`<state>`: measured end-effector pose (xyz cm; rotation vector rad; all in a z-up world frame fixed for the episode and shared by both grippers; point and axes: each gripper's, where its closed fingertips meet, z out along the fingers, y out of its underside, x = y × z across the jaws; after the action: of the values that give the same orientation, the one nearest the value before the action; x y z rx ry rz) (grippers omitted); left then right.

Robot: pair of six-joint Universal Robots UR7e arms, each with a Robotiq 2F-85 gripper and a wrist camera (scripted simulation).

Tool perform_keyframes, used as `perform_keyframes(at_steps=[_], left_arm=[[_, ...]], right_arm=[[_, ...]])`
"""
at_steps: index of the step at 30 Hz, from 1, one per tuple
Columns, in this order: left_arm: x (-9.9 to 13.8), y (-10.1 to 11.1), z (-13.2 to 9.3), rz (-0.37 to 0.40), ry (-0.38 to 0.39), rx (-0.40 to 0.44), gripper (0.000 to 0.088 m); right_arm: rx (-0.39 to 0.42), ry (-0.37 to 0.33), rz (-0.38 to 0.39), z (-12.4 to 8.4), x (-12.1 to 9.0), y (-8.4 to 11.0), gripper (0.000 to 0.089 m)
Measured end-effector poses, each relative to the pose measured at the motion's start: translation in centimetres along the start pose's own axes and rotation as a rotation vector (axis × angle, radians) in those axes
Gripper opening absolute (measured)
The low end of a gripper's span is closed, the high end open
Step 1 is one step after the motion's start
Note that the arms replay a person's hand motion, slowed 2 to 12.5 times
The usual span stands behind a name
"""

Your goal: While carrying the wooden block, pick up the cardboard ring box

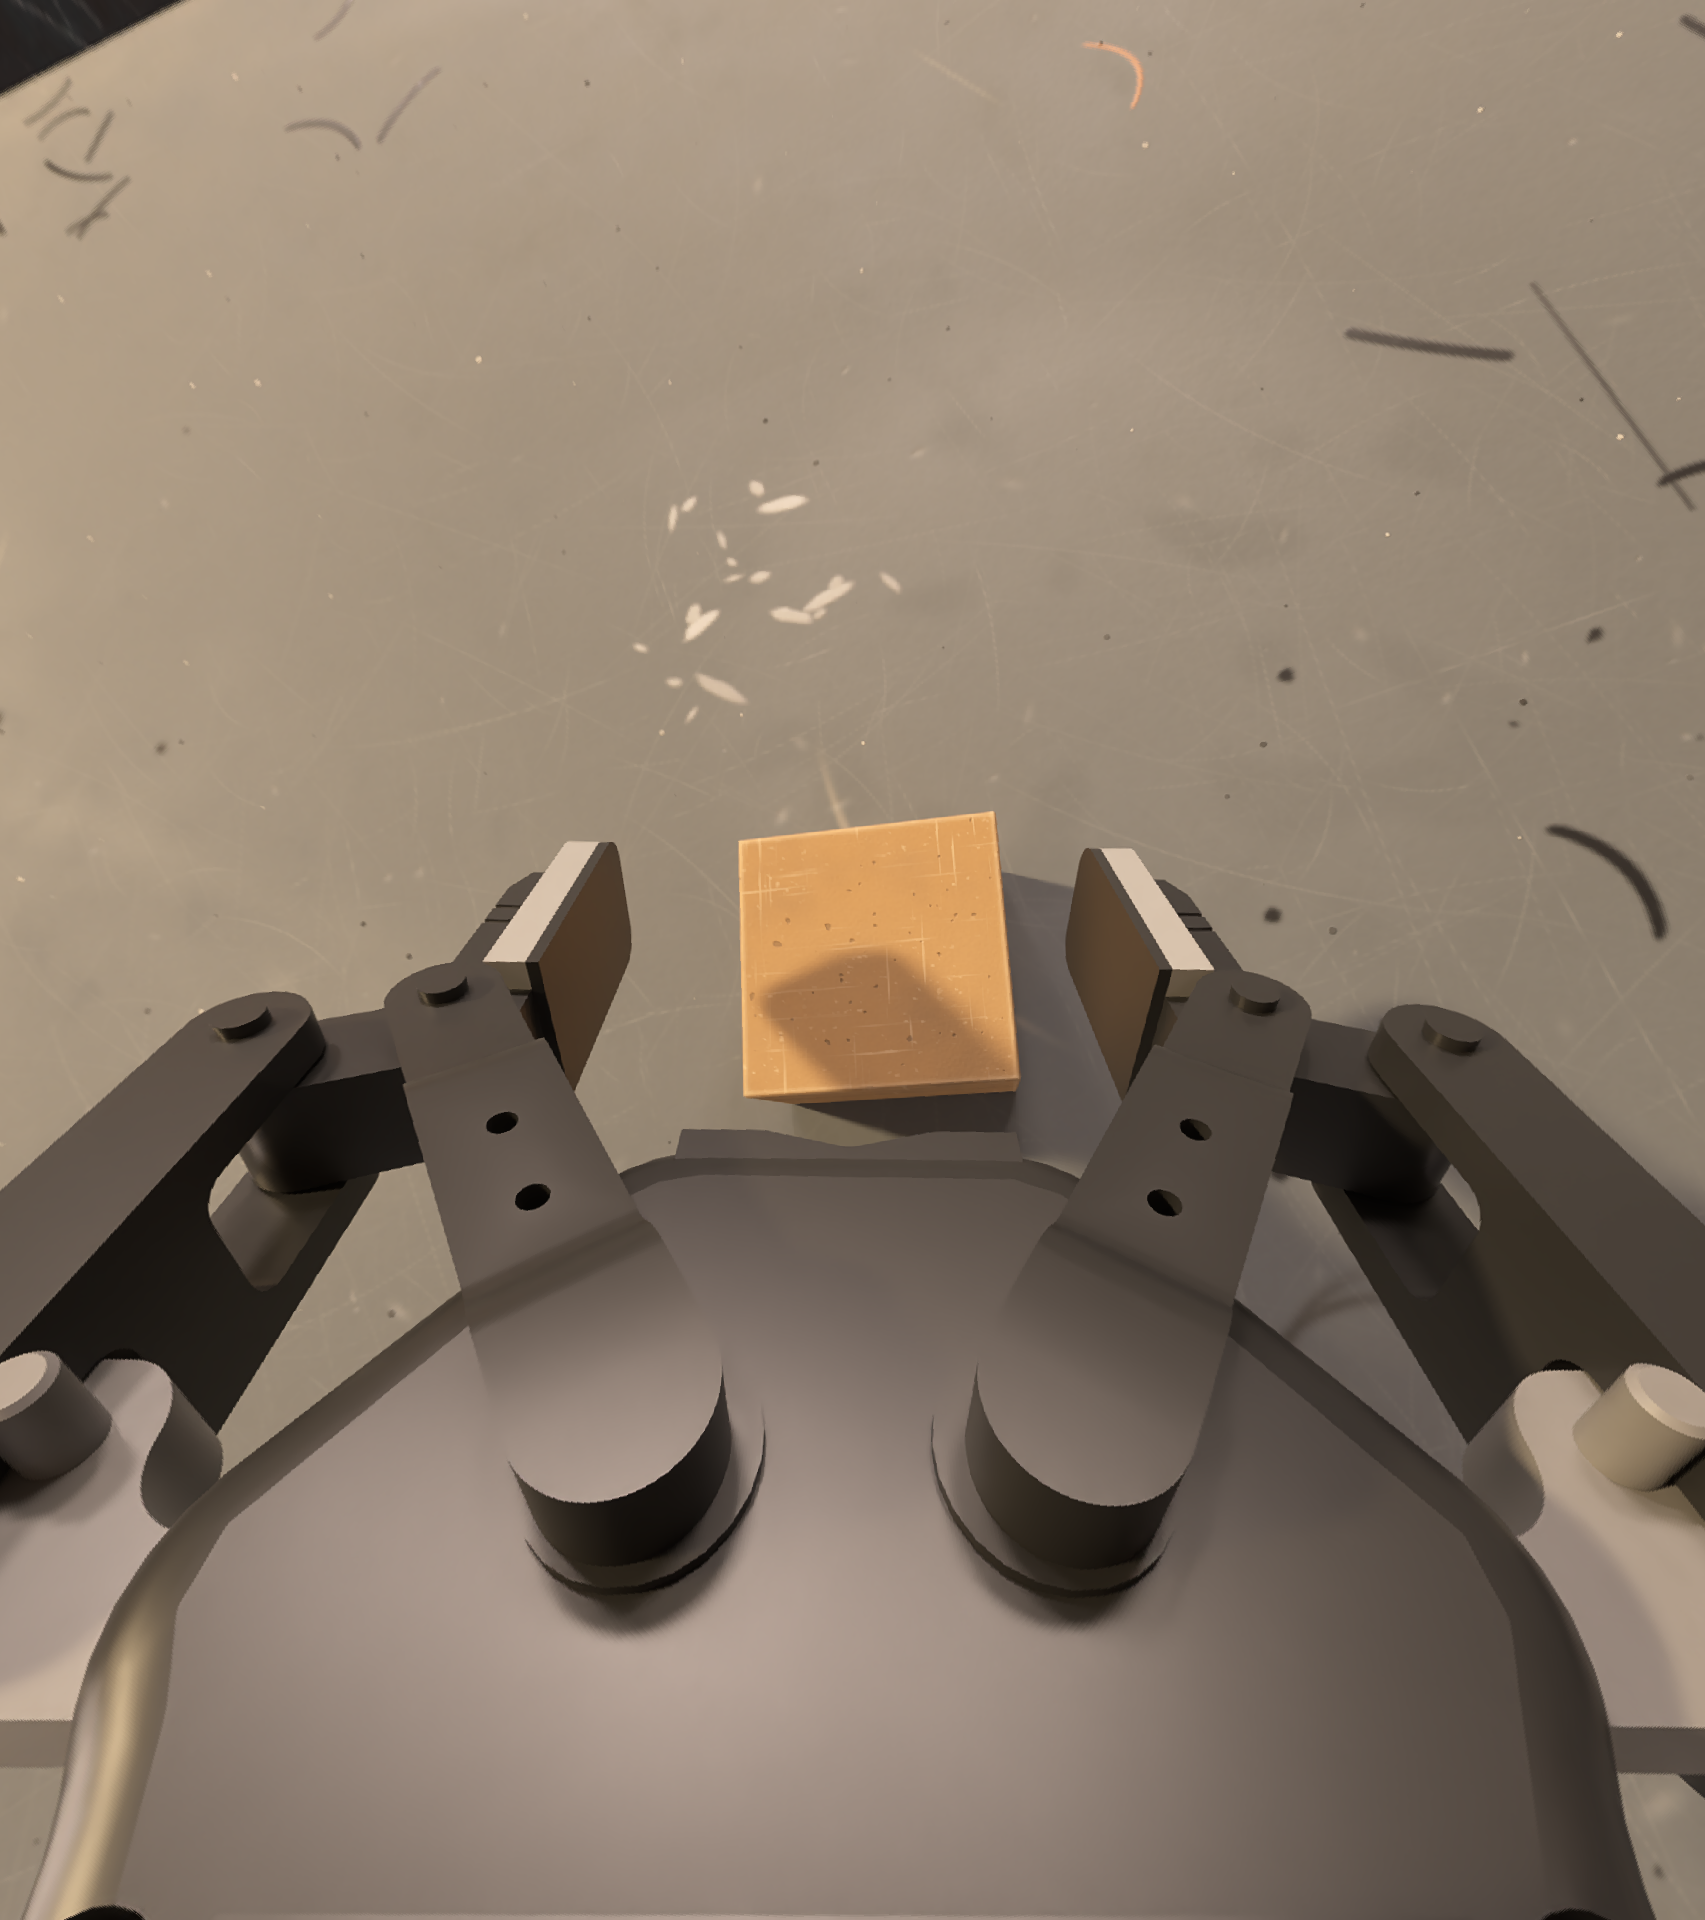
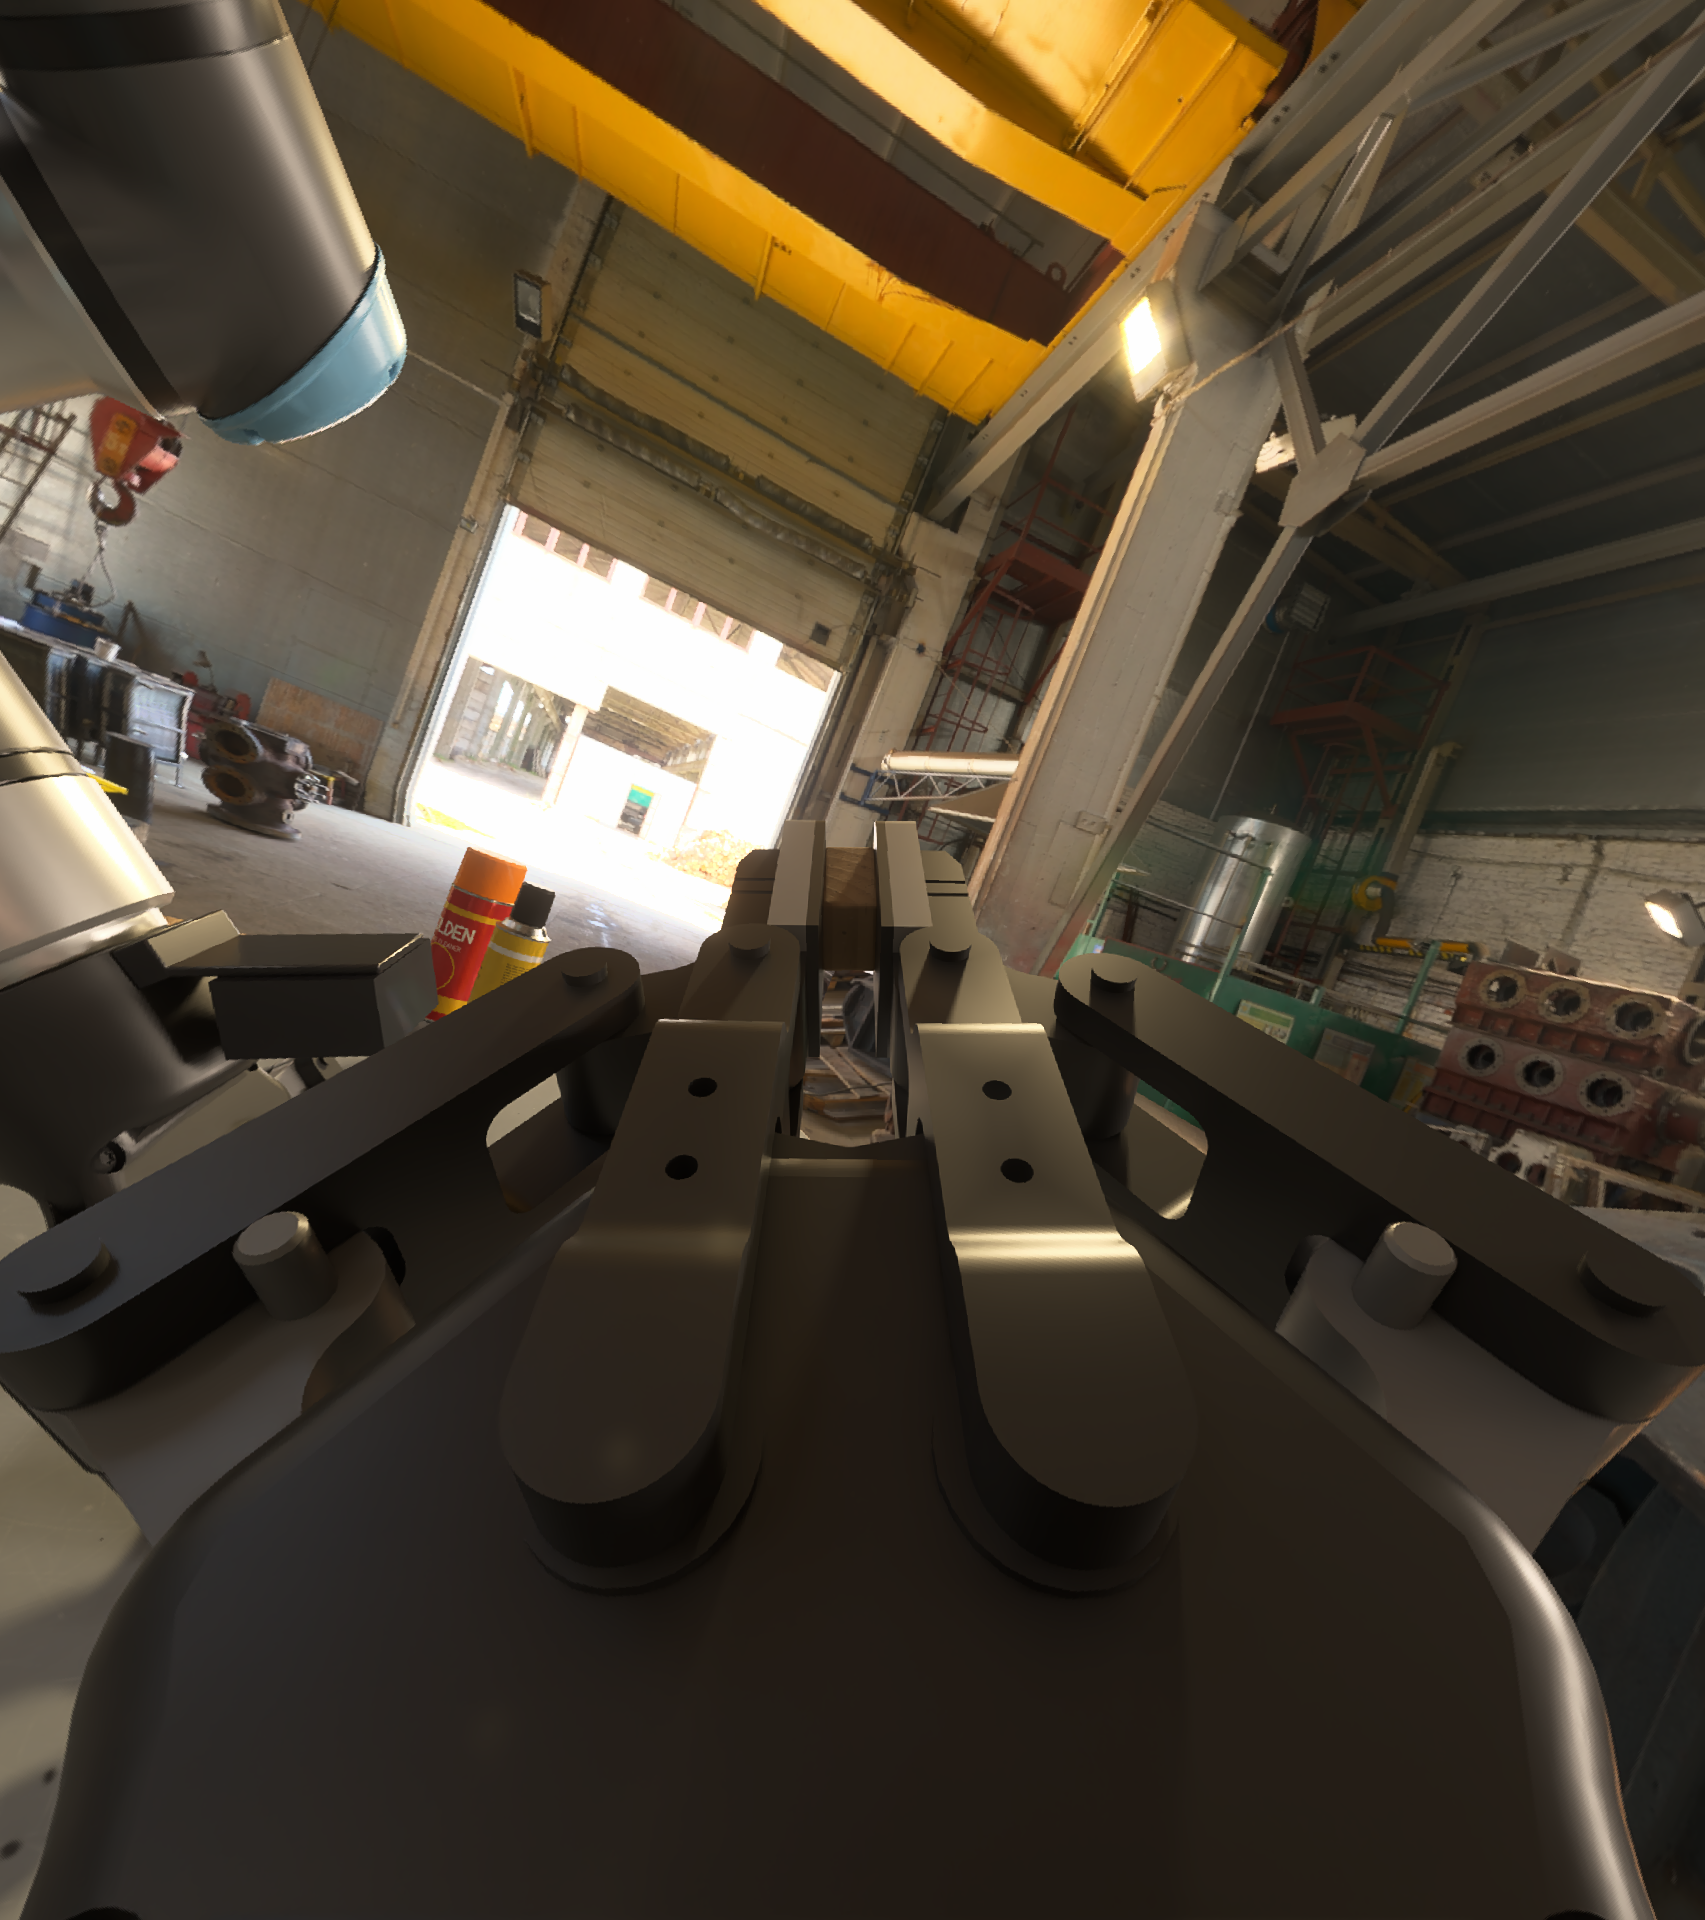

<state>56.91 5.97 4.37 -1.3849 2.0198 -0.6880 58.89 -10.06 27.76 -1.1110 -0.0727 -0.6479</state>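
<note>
- Left wrist view looks down on a scuffed grey table top (image 1: 931,364), marked with dark strokes and a scatter of white flecks.
- The left gripper (image 1: 853,961) stands spread wide, its two dark brown pads apart with a clear gap on each side of what lies between them.
- Between those fingers, touching neither, lies a square tan cardboard ring box (image 1: 877,956), speckled and lightly scratched on top, sitting flat on the table.
- The box lies slightly nearer the finger on the picture's right than the one on the left; a shadow falls across its near half.
- In the right wrist view, the right gripper (image 2: 848,899) points out level into a factory hall, fingers drawn close together.
- Clamped between its fingertips is a small brown wooden block (image 2: 849,904), with only the near end face showing.
- To the left of this claw, past its linkage, stand an orange-capped red and yellow spray can (image 2: 470,930) and a smaller black-capped yellow can (image 2: 522,935) just beside it.
- Farther left, silver robot arm segments (image 2: 6,831) with blue joint caps fill the edge of the view.
</note>
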Motion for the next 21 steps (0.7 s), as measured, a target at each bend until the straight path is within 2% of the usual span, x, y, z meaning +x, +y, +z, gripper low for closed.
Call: perform_keyframes(at_steps=[6, 14, 21], left_arm=[[0.3, 1.1, 0.5, -0.043, 0.015, -0.026, 0.0748], [0.0, 2.8, 1.1, -0.064, -0.015, -0.071, 0.0758], [0.0, 3.1, 1.1, -0.128, -0.005, -0.065, 0.0735]], right_arm=[[-0.002, 0.01, -0.002, -0.3, 0.0, 0.2, 0.0081], [0.001, 0.017, 0.007, -0.5, 0.0, 0.4, 0.0081], [0.003, 0.013, 0.021, -0.5, -0.1, 0.4, 0.0081]])
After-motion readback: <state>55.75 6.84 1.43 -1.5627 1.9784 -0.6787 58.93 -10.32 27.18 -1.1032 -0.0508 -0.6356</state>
